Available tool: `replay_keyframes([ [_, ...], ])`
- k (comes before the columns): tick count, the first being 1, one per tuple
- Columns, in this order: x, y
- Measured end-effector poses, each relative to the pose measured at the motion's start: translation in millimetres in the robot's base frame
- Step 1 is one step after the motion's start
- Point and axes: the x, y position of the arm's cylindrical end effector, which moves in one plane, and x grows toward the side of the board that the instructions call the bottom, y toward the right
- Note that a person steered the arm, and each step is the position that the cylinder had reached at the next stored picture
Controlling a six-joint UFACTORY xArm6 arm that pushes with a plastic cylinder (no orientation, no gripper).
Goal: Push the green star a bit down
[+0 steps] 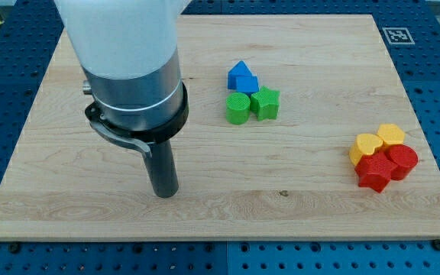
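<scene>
Here we are: the rod's tip (163, 192) rests on the wooden tabletop (296, 191) toward the view's left, well apart from every block. There's no claw on this arm to be wide or narrow, just a plain dark rod, holding nothing.

The green star (266, 103) sits near the middle, a little toward the view's top. It's crowded: a green cylinder (237, 108) touches it on the view's left, and two blue blocks (242, 78) press in just above the pair. Off at the view's right, two yellow blocks (378, 142) and two red blocks (386, 166) huddle together, out of the way.

The danger, I'd say, is in the approach. To shove the star down, the tip needs to get above it, and that's where the blue blocks are. Squeeze in carelessly and the blues scatter. Come in off-centre and the star may spin or drag the green cylinder along with it.
</scene>
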Motion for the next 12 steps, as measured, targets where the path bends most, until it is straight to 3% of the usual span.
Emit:
replay_keyframes([
  [1, -7.6, 7.4],
  [4, -54.5, 147.5],
  [6, -66.5, 180.2],
  [8, -134.4, 256.5],
  [9, -161.1, 245.7],
  [12, -164.9, 193.5],
])
